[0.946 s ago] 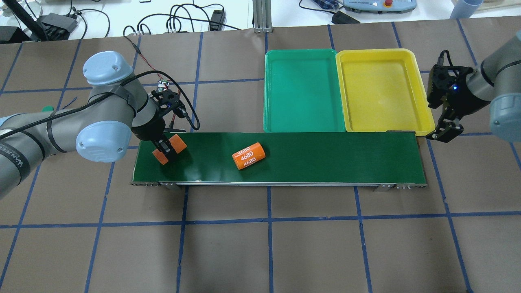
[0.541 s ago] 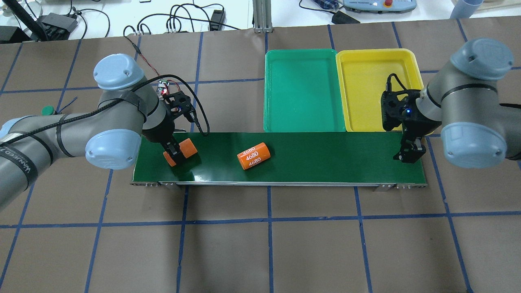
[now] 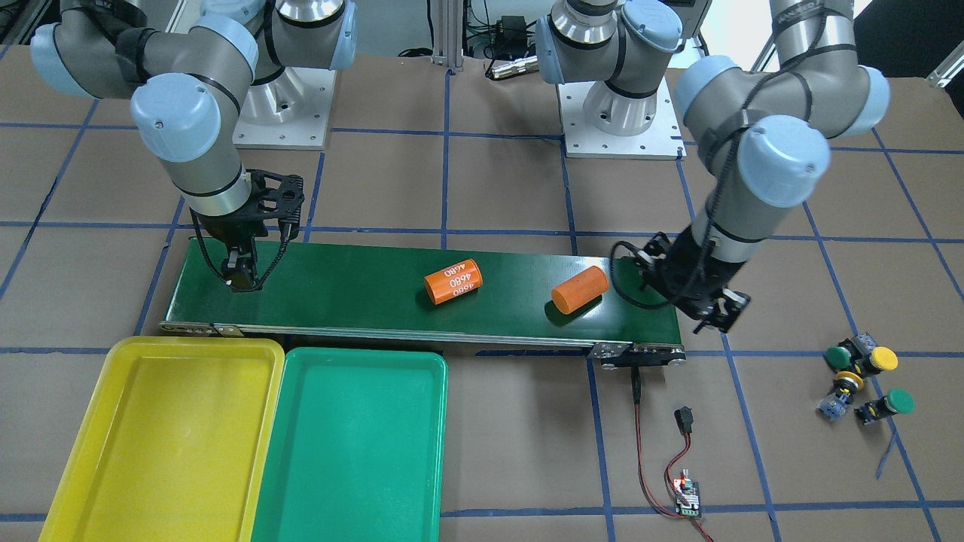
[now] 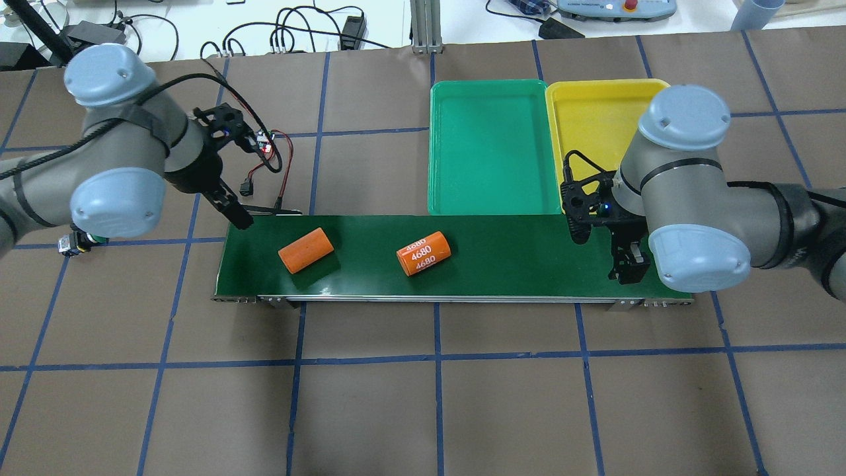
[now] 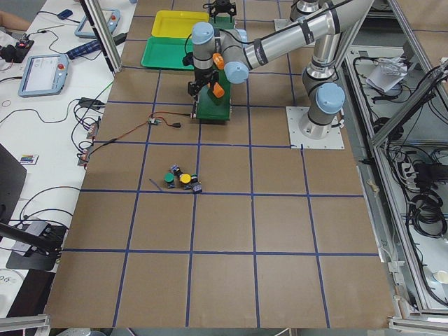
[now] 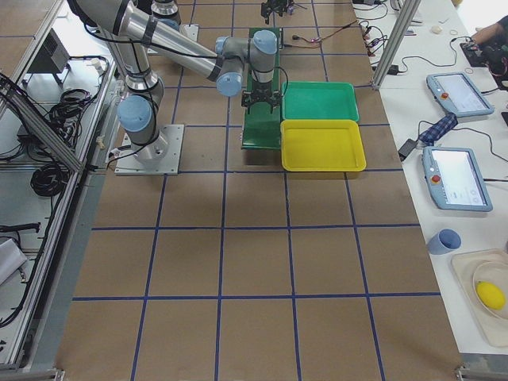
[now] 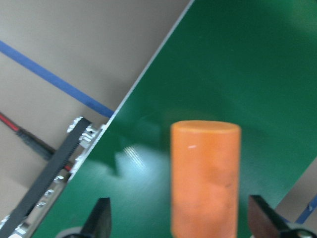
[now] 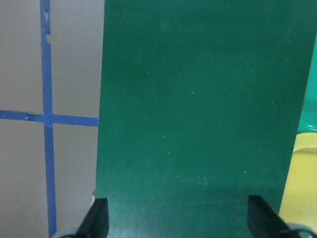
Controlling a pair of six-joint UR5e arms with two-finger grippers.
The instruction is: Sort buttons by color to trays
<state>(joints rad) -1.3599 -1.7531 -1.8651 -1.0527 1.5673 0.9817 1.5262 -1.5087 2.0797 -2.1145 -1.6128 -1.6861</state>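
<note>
Several buttons with yellow and green caps lie in a cluster on the brown table, past the belt's end on my left side. The green tray and the yellow tray sit side by side behind the belt, both empty. My left gripper is open at the belt's left far corner. It holds nothing, and the plain orange cylinder lies apart from it, ahead of its fingers. My right gripper hangs open over the belt's right end, with only bare belt between its fingers.
The dark-green conveyor belt carries the plain cylinder and an orange cylinder printed 4680 near its middle. A small controller board with red and black wires lies by the belt's left end. Blue tape lines grid the brown table.
My left gripper let go of the plain orange cylinder and drew back to the belt's corner. My right arm swung in over the belt's right end. Both cylinders shifted right along the belt.
</note>
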